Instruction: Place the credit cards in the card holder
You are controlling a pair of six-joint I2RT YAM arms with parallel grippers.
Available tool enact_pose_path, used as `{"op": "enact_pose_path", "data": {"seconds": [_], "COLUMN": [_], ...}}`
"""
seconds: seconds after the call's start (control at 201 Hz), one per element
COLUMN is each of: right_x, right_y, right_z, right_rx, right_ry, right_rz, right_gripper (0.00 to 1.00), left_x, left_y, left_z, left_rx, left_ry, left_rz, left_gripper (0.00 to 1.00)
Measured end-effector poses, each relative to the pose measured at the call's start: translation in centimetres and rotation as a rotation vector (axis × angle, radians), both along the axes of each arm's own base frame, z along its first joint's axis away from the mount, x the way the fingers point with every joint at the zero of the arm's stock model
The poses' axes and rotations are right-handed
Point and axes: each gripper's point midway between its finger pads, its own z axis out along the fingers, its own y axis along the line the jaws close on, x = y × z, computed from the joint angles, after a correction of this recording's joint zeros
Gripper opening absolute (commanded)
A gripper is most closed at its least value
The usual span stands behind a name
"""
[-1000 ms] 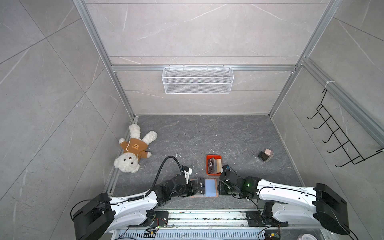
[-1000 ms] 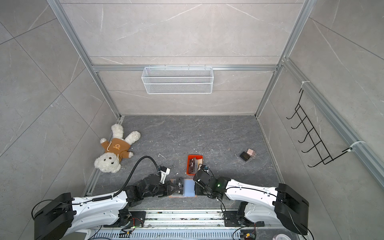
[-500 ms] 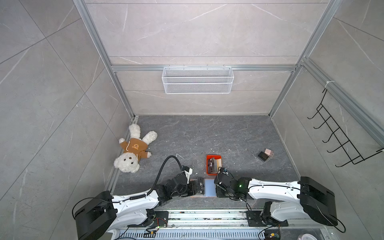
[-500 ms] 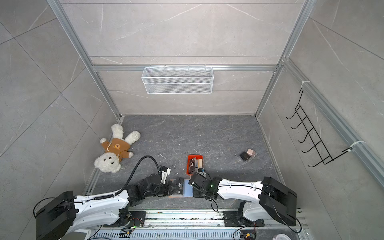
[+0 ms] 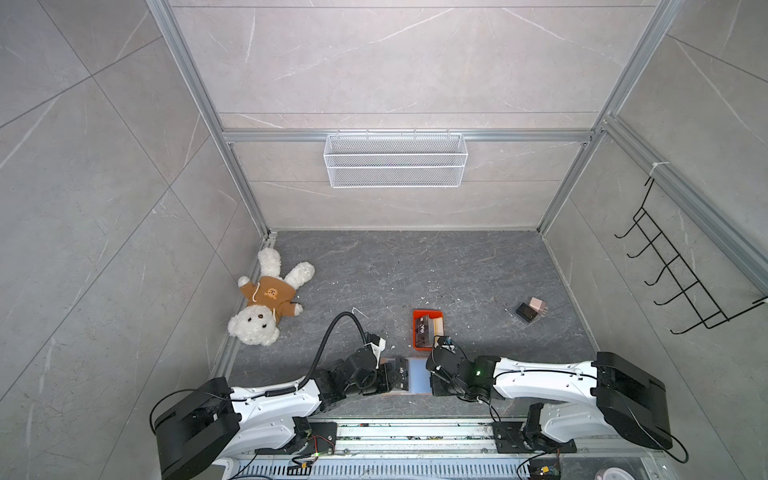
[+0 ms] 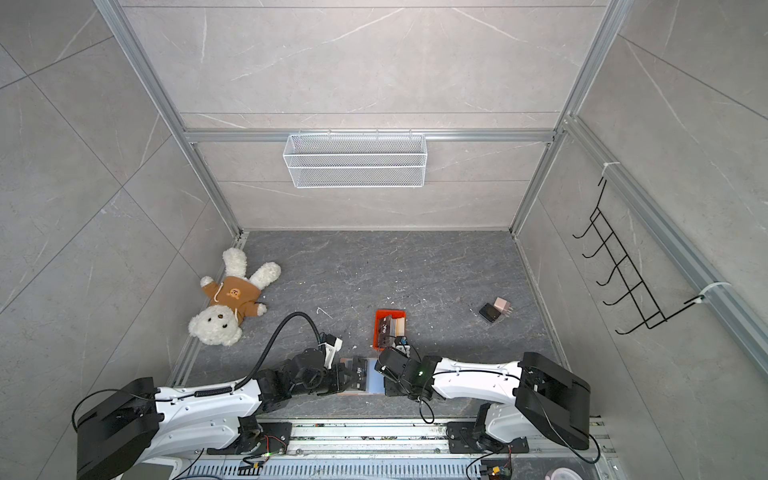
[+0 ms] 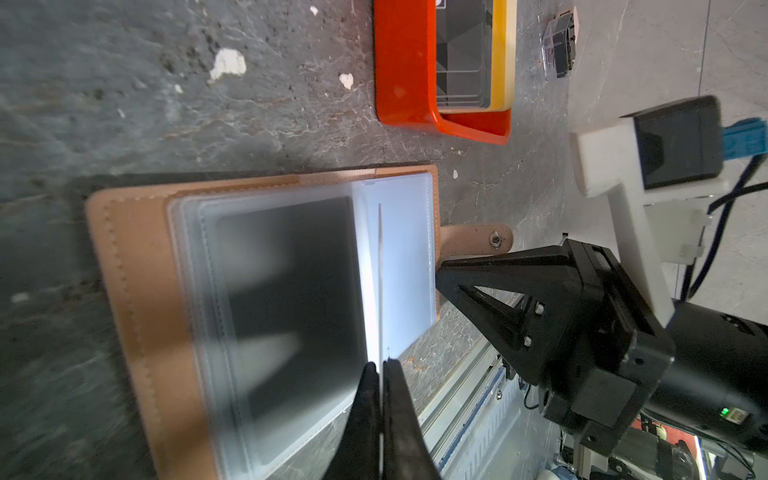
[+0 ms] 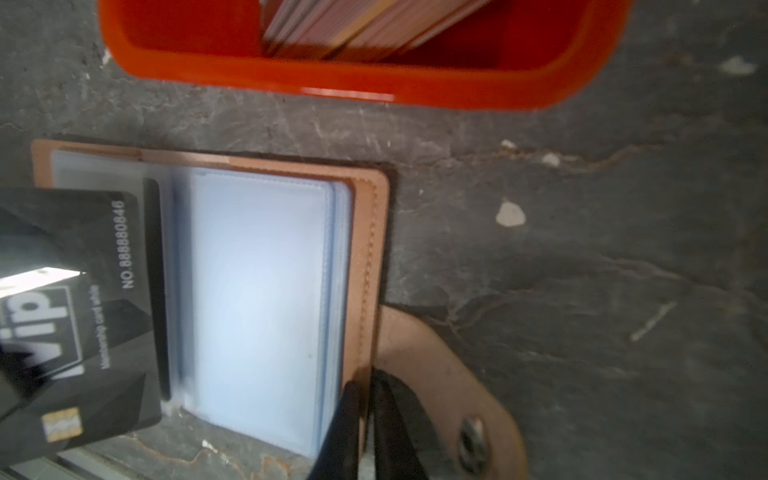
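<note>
Here, the card holder [image 5: 417, 376] lies open on the gray floor [image 5: 415, 270] near the front edge, between the 2 grippers and just in front of the orange tray [image 5: 428, 312]. In both top views it is only a small pale patch, and the jaws cannot be read there.

The left wrist view shows the left gripper [image 7: 380, 368] closed on 1 black card [image 7: 380, 282], seen edge-on as a thin line over the clear sleeves. The right wrist view shows that card's face, with white VIP lettering and a chip, over the half of the card holder nearer the left arm. It also shows the right gripper [image 8: 363, 386] pinching the card holder's tan edge beside the snap tab [image 8: 436, 374], and a stack of cards [image 8: 353, 25] in the tray.
</note>
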Motion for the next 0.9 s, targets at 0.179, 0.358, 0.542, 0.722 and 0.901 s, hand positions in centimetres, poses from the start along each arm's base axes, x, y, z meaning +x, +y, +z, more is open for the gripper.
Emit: {"op": "enact_pose_path", "data": {"seconds": [0.179,0.358,0.542,0.722,0.901], "right_x": [0.0,0.0,0.1,0.1,0.1], "right_y": [0.1,0.2,0.2,0.2,0.2], "right_z": [0.1,0.1,0.0,-0.1,-0.1], "right_rx": [0.001,0.001,-0.006,-0.007,-0.009], "right_ry": [-0.002,-0.004,-0.004,-0.004,-0.006], "right_rz": [0.003,0.003,0.002,0.002,0.001], "right_gripper": [0.12,0.12,0.12,0.11,0.11], "left_x": [0.0,0.2,0.3,0.4,0.5], "left_y": [0.0,-0.2,-0.6,-1.0,-1.1], "left_z": [-0.9,-0.9,-1.1,-1.1,-1.0], "left_rx": [0.02,0.008,-0.007,-0.022,-0.027], "left_ry": [0.024,0.034,0.049,0.055,0.055], "left_rz": [0.011,0.023,0.033,0.038,0.037], "left_gripper": [0.0,0.0,0.0,0.0,0.0]}}
